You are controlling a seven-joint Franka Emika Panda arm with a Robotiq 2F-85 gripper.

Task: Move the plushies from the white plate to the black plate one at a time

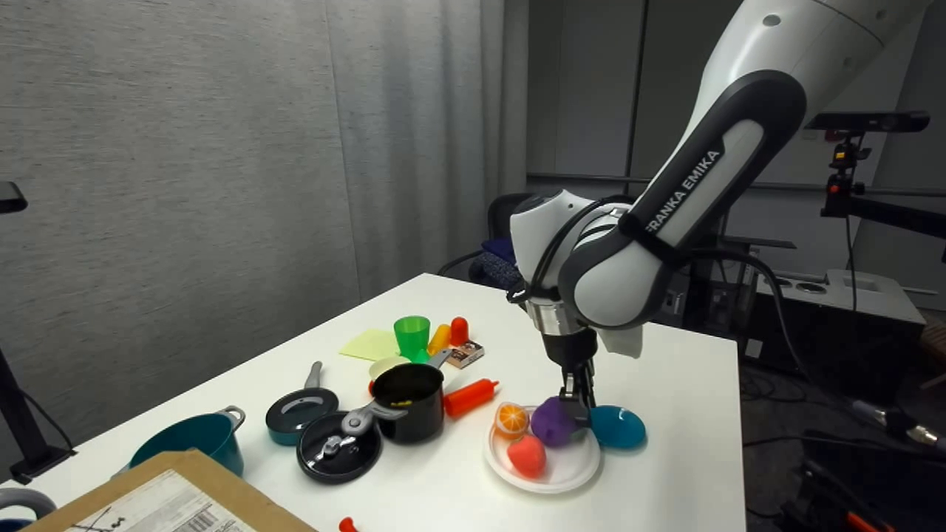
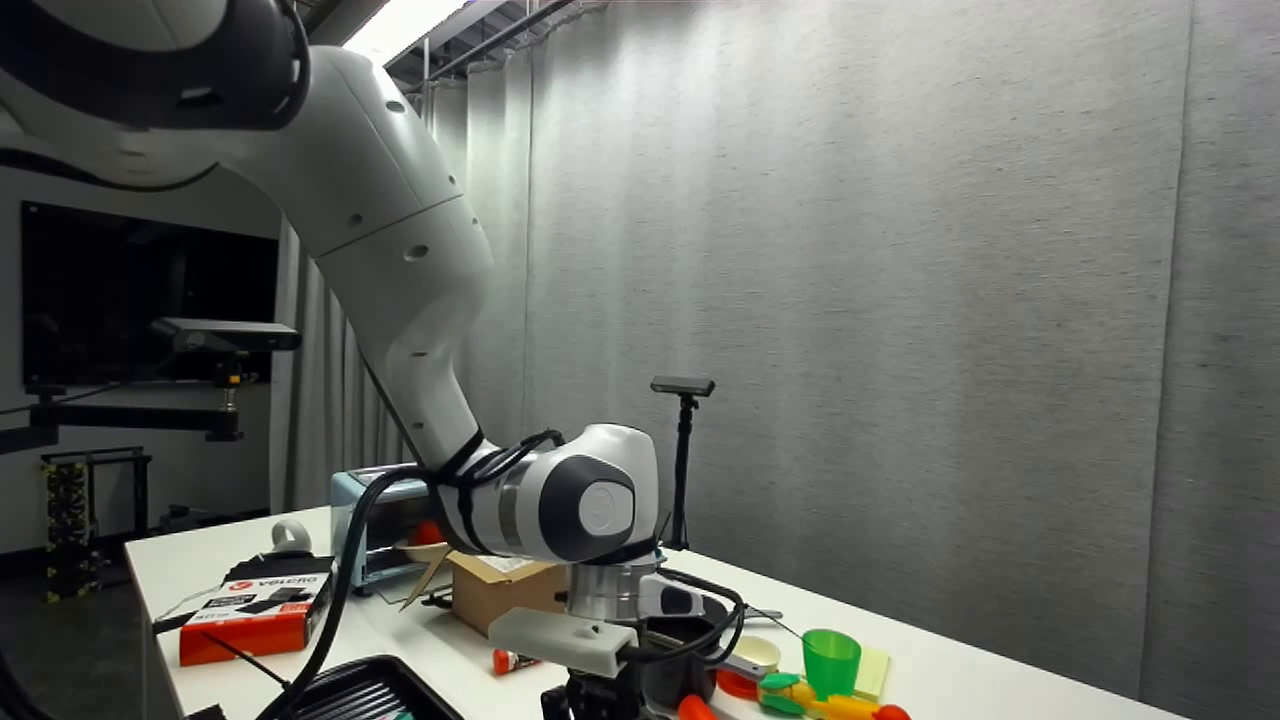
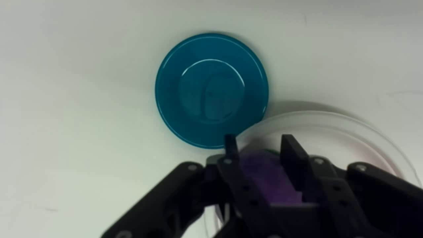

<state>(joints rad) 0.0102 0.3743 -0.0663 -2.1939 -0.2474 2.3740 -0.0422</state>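
My pincer [image 1: 577,405] hangs over a white table [image 1: 669,488], a grey curtain [image 1: 222,162] beyond it in both exterior views. Only the wrist view clearly shows the fingers [image 3: 292,158] apart, the purple plushie [image 3: 267,178] between them over the white plate [image 3: 333,142]; whether they grip it, I can't tell. An exterior view alone gives me the red-orange plushie [image 1: 527,457] on that plate, near the pincer; only an exterior view has the black tray [image 2: 365,690], frame-left of it.

Bright, smooth white tabletop [image 1: 687,480], dimness behind.
In an exterior view, a white ceiling light [image 2: 410,25] glares and the grey fabric curtain [image 2: 850,300] catches soft light; the wrist view is duller, glints arcing over the glossy round blue dish [image 3: 211,92], shadow edging the round white plate [image 3: 333,142], the black two-fingered claw [image 3: 258,140] blurred.
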